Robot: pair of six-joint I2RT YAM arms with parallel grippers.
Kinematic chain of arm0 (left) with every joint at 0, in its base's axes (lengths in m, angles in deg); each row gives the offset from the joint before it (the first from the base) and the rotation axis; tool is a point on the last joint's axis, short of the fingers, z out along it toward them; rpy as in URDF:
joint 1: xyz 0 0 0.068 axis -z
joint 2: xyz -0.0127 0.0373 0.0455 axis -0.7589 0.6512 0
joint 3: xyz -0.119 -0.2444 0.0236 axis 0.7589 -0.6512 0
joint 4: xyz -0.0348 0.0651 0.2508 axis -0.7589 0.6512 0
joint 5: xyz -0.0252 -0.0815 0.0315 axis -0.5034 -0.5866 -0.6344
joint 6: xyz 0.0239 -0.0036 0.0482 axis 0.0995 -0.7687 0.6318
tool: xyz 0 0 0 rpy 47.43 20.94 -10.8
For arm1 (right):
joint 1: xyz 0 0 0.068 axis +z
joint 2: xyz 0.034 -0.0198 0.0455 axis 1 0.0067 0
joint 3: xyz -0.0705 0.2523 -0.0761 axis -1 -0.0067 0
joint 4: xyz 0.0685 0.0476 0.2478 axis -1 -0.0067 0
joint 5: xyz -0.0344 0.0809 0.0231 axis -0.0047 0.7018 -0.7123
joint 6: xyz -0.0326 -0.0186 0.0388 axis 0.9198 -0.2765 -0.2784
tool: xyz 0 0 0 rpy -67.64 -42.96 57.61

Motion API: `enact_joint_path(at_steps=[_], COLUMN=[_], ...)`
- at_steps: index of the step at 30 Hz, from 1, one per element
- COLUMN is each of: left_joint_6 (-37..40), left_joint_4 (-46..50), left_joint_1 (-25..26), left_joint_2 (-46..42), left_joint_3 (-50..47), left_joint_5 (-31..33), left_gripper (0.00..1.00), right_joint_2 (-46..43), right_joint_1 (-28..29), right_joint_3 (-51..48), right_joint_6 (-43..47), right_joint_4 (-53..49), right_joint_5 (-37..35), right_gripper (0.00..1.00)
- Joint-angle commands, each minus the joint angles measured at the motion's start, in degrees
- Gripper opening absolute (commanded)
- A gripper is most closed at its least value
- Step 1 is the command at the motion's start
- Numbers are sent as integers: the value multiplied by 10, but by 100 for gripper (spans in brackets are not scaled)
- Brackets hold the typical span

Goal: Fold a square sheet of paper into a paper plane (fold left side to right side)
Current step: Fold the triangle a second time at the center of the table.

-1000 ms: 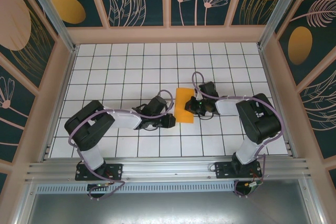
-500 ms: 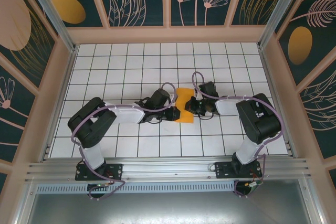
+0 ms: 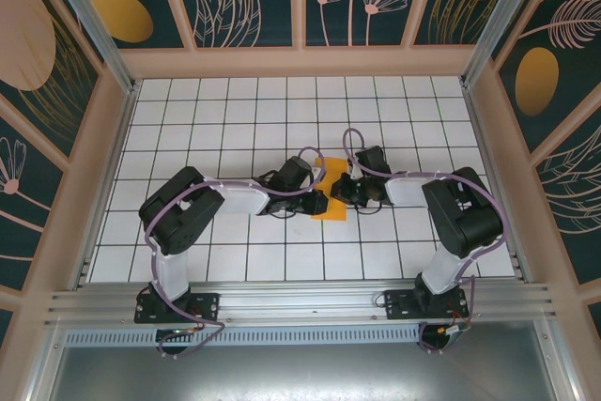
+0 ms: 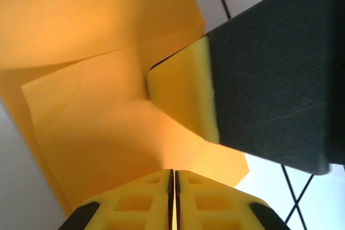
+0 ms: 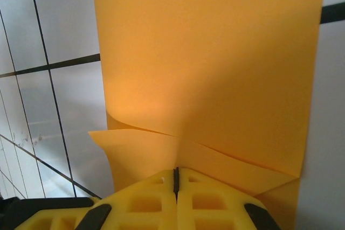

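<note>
Both grippers were at the square sheet of paper (image 5: 205,52): right gripper (image 5: 176,179) pinched a raised fold, left gripper (image 4: 173,187) sat slightly open, touching the sheet.

Orange paper mid-fold: a bright orange sheet of thin paper (image 3: 331,208) lies partly folded near the middle of a white gridded tabletop (image 3: 235,119).
Plain and unmarked, it appears from above as a narrow strip, longer than it is wide. In the left wrist view the paper (image 4: 97,122) lies in overlapping layers, with a slanted edge crossing it. In the right wrist view the paper (image 5: 215,68) is a broad flat panel, and a lower flap's edge curls slightly at the near end.
</note>
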Motion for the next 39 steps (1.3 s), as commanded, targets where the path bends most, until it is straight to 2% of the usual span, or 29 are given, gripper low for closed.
enact_joint_path(at_steps=[1,10,23,39], left_joint_6=[14,32,62,46], left_joint_4=[20,54,79,91], left_joint_1=[-2,-2,-2,-2], left_joint_2=[10,7,-35,-93], left_joint_3=[6,-1,-71,-108], left_joint_5=[-1,12,8,40], left_gripper=[14,13,11,11], right_joint_2=[10,15,18,9], right_joint_1=[3,1,-12,-11], right_joint_3=[2,10,17,15], right_joint_6=[12,17,26,26], right_joint_4=[-56,-71,-88,-77], right_joint_5=[-35,-42,-42,-34], right_gripper=[0,0,0,0])
